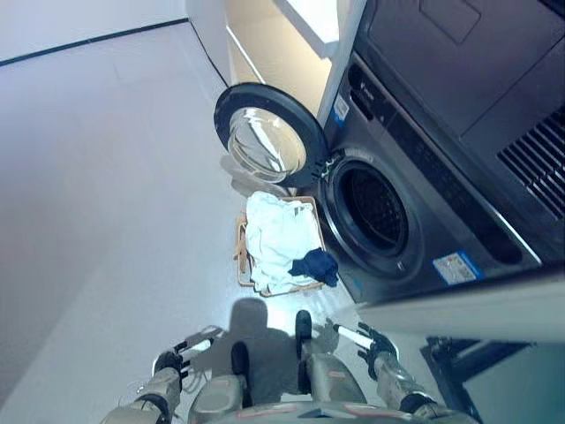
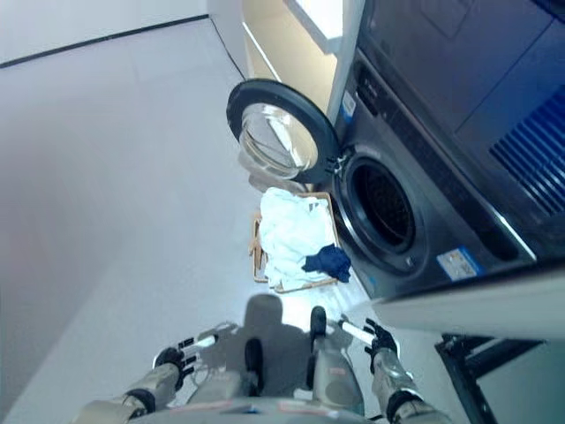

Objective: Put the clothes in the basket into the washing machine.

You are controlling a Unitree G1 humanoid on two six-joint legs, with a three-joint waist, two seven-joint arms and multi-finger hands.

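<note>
A wicker basket (image 1: 242, 250) stands on the floor in front of the washing machine (image 1: 415, 212). White clothes (image 1: 275, 237) fill it, and a dark blue garment (image 1: 316, 265) hangs over its near right corner. The machine's round door (image 1: 261, 134) is swung open to the left, and the drum opening (image 1: 372, 210) shows dark. My left hand (image 1: 177, 355) hangs low at the bottom left with relaxed fingers, holding nothing. At the bottom right, my right hand (image 1: 369, 341) is also open and empty. Both hands are well short of the basket.
A pale cabinet (image 1: 282, 53) stands beyond the machine's open door. A dark frame or stand (image 1: 459, 362) sits at the lower right beside the machine. Bare light floor (image 1: 106, 194) stretches to the left.
</note>
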